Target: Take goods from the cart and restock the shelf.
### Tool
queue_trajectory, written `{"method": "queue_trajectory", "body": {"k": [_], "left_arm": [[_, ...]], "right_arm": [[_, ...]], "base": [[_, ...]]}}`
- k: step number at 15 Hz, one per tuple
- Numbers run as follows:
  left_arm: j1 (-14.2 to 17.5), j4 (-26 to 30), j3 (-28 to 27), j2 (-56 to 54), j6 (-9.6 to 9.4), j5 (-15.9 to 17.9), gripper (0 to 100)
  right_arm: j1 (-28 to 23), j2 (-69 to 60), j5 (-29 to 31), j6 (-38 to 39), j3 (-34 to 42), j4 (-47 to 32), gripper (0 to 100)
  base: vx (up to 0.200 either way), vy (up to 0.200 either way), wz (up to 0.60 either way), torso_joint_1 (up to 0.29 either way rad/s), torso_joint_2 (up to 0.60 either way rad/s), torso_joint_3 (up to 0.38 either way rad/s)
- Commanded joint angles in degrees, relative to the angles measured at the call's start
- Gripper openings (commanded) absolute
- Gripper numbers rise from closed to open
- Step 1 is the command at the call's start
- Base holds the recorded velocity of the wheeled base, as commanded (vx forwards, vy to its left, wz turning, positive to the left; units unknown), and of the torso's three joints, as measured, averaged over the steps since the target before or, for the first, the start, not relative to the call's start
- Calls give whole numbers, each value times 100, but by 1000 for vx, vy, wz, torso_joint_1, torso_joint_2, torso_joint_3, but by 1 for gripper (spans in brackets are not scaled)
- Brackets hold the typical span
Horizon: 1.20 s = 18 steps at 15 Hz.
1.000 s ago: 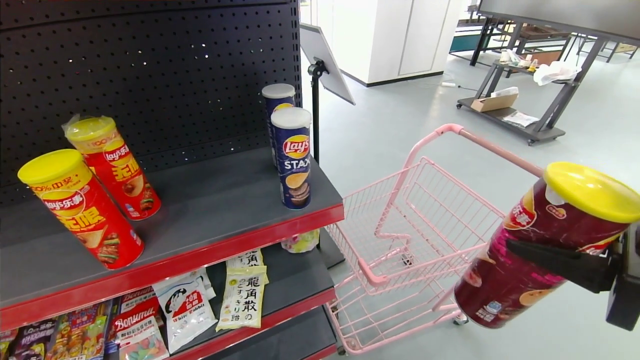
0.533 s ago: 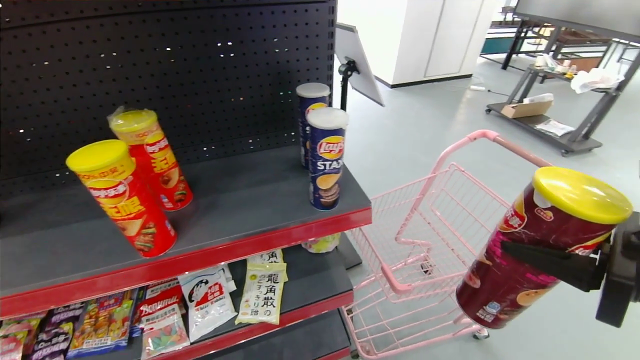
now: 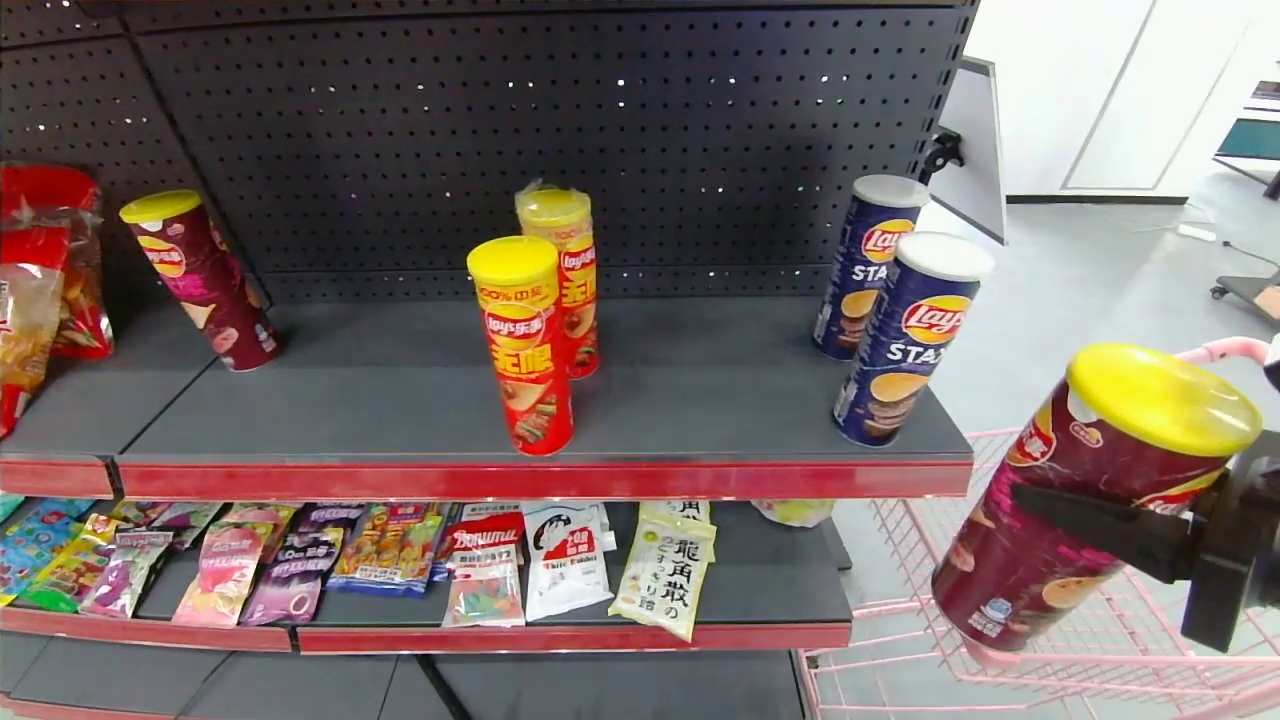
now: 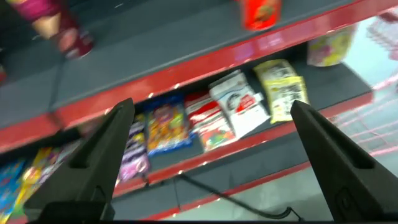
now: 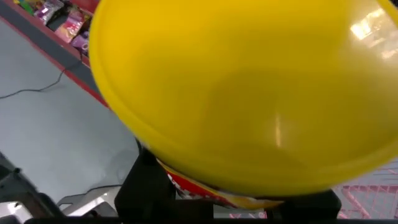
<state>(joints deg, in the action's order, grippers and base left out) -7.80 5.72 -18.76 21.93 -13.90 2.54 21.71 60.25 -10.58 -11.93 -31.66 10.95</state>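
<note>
My right gripper (image 3: 1085, 522) is shut on a maroon chip can (image 3: 1060, 540) with a yellow lid (image 3: 1160, 393). The can is tilted and held above the pink cart (image 3: 1090, 655), to the right of the shelf. In the right wrist view the yellow lid (image 5: 242, 87) looms close, with a dark finger (image 5: 144, 190) below it. On the top shelf board (image 3: 540, 478) stand two red cans (image 3: 520, 340), two blue cans (image 3: 910, 335) and another maroon can (image 3: 200, 280) at the far left. My left gripper (image 4: 217, 162) is open, facing the lower shelf.
Snack bags (image 3: 565, 560) lie in a row on the lower shelf (image 3: 570, 637); they show as snack bags (image 4: 233, 112) in the left wrist view too. Red bags (image 3: 40, 270) sit at the top board's far left. Bare board lies between the can groups.
The head camera has swung left, so the shelf now spans the picture and the cart has slid to the lower right. The maroon can stays gripped in the right gripper.
</note>
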Motion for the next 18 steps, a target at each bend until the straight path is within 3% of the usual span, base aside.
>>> {"method": "queue_trajectory", "body": {"k": [1,6,8,18], "left_arm": [[-2,0,-5,-13,1,1,100],[-2,0,-5,-13,1,1,100],[-2,0,-5,-22,1,1,100],[-2,0,-57,-31,1,-7,100]], "right_arm": [[-35,-66,12,-19,63,21,0],[-9,-285,-67,7,248,48,0],[-44,-356,-673,86,389,74,0],[-9,-487,-1201,77,476,57,0]], "base": [[0,0,0,0,0,0],[0,160,0,1,-1,2],[0,200,0,5,5,0],[0,200,0,2,3,3]]}}
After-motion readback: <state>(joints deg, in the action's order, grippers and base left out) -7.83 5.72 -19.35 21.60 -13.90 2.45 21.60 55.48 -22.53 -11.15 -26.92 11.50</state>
